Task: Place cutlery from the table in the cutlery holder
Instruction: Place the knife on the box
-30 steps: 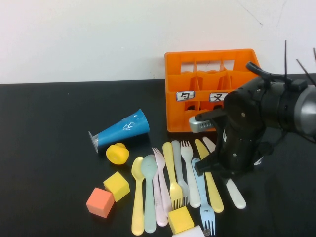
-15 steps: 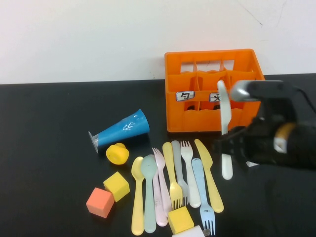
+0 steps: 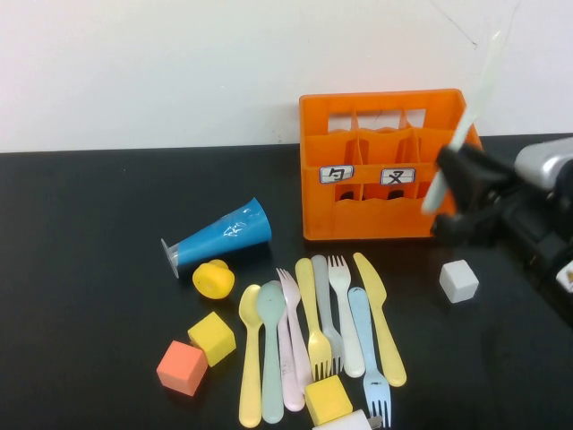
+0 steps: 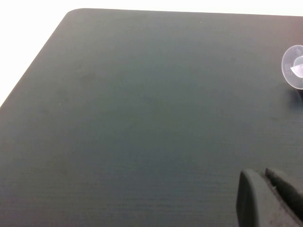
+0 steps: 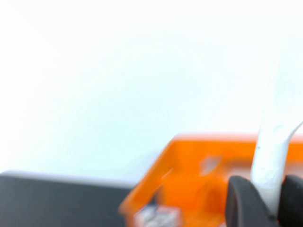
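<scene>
My right gripper (image 3: 452,193) is shut on a white knife (image 3: 466,116) and holds it up, tilted, in front of the right end of the orange cutlery holder (image 3: 358,193). In the right wrist view the white knife (image 5: 272,151) stands between my two dark pads (image 5: 244,203), with the holder (image 5: 189,184) behind. Several pastel forks, spoons and knives (image 3: 313,331) lie side by side on the black table (image 3: 81,269) in front of the holder. My left gripper (image 4: 265,182) shows only in the left wrist view, over bare tabletop (image 4: 142,118), fingers together and empty.
A blue cone (image 3: 219,235) lies on its side left of the holder, its clear base also in the left wrist view (image 4: 294,66). A yellow round piece (image 3: 213,279), yellow cubes (image 3: 211,337), an orange cube (image 3: 182,367) and a white cube (image 3: 458,280) sit around the cutlery.
My right gripper took the white knife off the table, lifted it and swung it up and right toward the holder. The white cube it hid now shows.
</scene>
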{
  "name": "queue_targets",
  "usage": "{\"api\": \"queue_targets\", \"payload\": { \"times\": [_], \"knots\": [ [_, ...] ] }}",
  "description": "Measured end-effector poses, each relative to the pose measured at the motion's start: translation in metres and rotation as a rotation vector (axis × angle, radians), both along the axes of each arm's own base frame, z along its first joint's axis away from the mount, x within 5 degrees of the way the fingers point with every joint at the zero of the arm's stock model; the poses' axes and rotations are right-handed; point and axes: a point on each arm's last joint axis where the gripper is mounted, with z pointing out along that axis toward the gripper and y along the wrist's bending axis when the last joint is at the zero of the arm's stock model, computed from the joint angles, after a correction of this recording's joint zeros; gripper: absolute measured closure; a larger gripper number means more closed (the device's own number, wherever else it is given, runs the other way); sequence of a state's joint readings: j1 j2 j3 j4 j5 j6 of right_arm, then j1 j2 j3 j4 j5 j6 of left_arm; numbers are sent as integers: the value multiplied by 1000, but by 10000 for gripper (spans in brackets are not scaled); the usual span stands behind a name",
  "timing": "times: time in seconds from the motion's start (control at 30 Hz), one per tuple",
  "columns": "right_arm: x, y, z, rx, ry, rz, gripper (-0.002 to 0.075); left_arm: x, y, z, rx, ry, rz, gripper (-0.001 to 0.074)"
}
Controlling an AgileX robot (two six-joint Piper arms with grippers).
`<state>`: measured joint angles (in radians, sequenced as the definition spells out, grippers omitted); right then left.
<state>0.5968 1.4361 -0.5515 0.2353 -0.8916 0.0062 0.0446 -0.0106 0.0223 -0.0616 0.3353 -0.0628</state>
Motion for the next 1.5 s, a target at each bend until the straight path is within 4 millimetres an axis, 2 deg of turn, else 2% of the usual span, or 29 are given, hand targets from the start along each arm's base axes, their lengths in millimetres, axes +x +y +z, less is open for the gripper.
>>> {"api": "queue_targets", "payload": {
  "times": [0.13, 0.3, 0.43, 0.63, 0.87, 1.13, 1.27, 1.5],
  "knots": [
    [20, -13, 4, -21, -67, -122, 589, 0, 0, 0, 0, 0, 0, 736],
    [54, -20, 9, -31, -89, -196, 589, 0, 0, 0, 0, 0, 0, 736],
    [77, -17, 8, -63, -80, -192, 589, 0, 0, 0, 2, 0, -1, 736],
    [96, -6, -6, -110, -58, -159, 589, 0, 0, 0, 2, 0, -1, 736],
    [105, -1, -25, -141, -7, -149, 588, 0, 0, 0, 2, 0, -1, 736],
    [105, -1, -25, -144, -4, -148, 510, 0, 0, 0, 2, 0, -1, 736],
    [101, -2, -14, -140, -19, -141, 504, 0, 0, 0, 2, 0, -1, 736],
    [85, -5, 18, -180, -3, -88, 502, 0, 0, 0, 2, 1, -1, 736]
  ]
}}
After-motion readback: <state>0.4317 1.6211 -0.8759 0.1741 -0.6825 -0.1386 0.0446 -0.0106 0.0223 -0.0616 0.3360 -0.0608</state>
